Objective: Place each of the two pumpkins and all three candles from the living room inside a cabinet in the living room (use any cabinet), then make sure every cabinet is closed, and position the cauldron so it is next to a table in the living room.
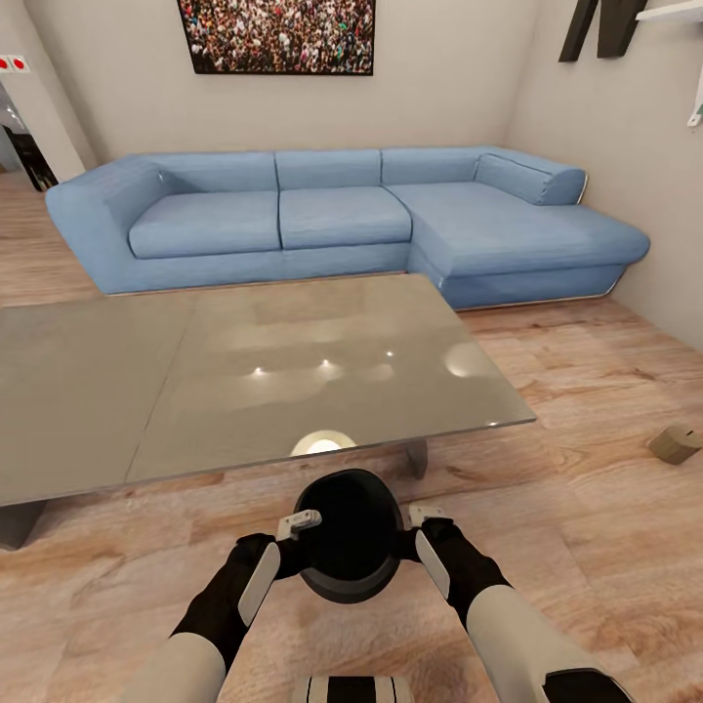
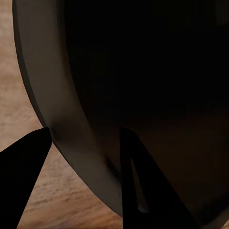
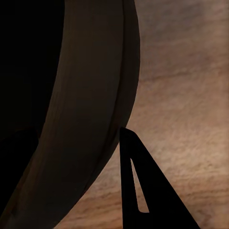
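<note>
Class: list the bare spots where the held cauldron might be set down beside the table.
Bare floor between the table edge and the candle; floor strip between table and sofa. Roomiest right under the cauldron, in front of the table.

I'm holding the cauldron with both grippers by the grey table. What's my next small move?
Probably lower the cauldron straight down onto the wood floor and let go: it already hangs beside the table, left gripper and right gripper on opposite sides of its rim.
</note>
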Motion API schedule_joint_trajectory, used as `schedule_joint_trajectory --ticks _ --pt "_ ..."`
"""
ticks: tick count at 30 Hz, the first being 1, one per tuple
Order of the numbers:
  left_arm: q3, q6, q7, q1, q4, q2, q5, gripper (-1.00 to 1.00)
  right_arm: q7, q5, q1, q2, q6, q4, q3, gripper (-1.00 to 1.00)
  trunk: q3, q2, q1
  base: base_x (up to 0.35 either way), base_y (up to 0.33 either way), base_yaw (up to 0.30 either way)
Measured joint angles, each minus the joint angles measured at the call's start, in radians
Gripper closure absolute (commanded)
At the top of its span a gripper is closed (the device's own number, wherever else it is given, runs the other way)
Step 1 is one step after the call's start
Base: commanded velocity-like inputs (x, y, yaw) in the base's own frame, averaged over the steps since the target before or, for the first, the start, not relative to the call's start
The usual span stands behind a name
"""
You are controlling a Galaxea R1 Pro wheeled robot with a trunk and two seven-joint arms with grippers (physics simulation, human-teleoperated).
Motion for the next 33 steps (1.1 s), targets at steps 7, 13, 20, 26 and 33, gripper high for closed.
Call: schedule_joint_trajectory --ticks 7,13,20,26,33 --pt "0.009 0.001 -0.003 0.001 0.008 0.000 -0.018 -1.00 0.037 -0.028 0.001 0.000 -0.005 -0.001 0.010 -1.00 -0.001 0.000 0.001 0.000 0.000 0.000" --pt "0.009 0.001 -0.004 0.000 0.008 0.000 -0.018 -1.00 0.038 -0.029 0.001 0.000 -0.004 -0.001 0.009 -1.00 -0.001 0.000 0.001 0.000 0.000 0.000" --pt "0.009 0.001 -0.004 0.000 0.008 0.000 -0.017 -1.00 0.037 -0.029 0.001 0.000 -0.004 -0.001 0.009 -1.00 0.015 0.001 0.000 0.000 0.000 0.000" --pt "0.009 0.004 -0.004 0.001 -0.024 0.000 -0.017 -1.00 0.037 -0.029 0.001 0.000 -0.004 -0.001 0.009 -1.00 0.038 0.003 -0.003 0.000 0.000 0.000" --pt "0.069 0.009 -0.005 0.000 -0.033 0.000 -0.016 -1.00 0.037 -0.029 0.001 0.000 -0.003 -0.001 0.008 -1.00 0.065 0.004 -0.006 0.000 0.000 0.000"
